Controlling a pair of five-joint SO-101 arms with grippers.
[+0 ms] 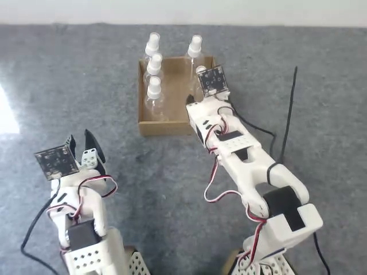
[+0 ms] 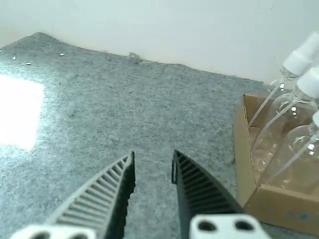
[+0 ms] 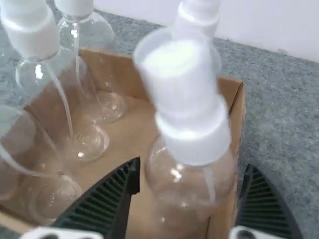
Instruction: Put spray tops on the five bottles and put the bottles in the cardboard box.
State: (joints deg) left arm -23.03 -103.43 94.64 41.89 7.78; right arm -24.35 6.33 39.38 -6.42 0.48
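Grey worktop [image 1: 69, 74] covering: rough, matt cloth, like felt. On it, a cardboard box [image 1: 166, 127] of brown matt paperboard. Inside the box, clear glossy bottles [image 3: 192, 184] (glass or plastic, unclear) with smooth white plastic spray tops [image 3: 187, 99]. Apart from the box, left gripper [image 2: 153, 167] jaws: black ridged matt plastic.

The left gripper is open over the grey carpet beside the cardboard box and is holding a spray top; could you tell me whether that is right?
Not quite. The left gripper is open over the grey carpet beside the cardboard box, but it holds nothing: the left wrist view shows bare carpet between its jaws and no spray top there.
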